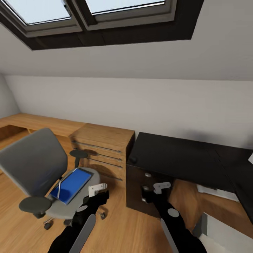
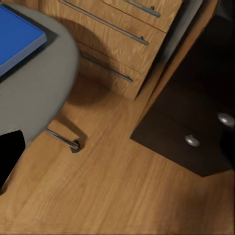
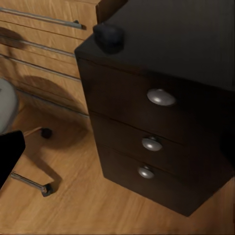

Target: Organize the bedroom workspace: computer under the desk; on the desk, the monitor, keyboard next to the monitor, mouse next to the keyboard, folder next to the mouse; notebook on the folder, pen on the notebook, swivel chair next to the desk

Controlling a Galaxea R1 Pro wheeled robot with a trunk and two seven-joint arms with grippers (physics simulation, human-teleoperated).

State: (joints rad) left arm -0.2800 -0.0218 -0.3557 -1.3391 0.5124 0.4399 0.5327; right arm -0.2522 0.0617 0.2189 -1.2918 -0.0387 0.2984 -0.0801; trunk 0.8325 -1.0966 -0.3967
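Note:
The grey swivel chair [image 1: 33, 165] stands on the wood floor at the left, with the blue folder [image 1: 72, 184] lying flat on its seat [image 2: 46, 85]. A thin silvery line runs along the folder's near left edge. To the right is the black desk [image 1: 182, 154], and the small black mouse [image 1: 133, 160] sits at its near left corner [image 3: 108, 36] above the drawer unit. My left gripper [image 1: 98, 189] hovers open just right of the chair seat. My right gripper [image 1: 161, 187] hangs open in front of the drawers. Only a corner of the monitor shows at the right edge; keyboard and notebook are out of view.
A light wooden dresser [image 1: 105, 147] stands between chair and desk, close to both. The dark three-drawer unit [image 3: 156, 142] has round metal knobs. The chair's castors [image 3: 46, 132] rest on the floor near it. A sloped ceiling with skylights is overhead.

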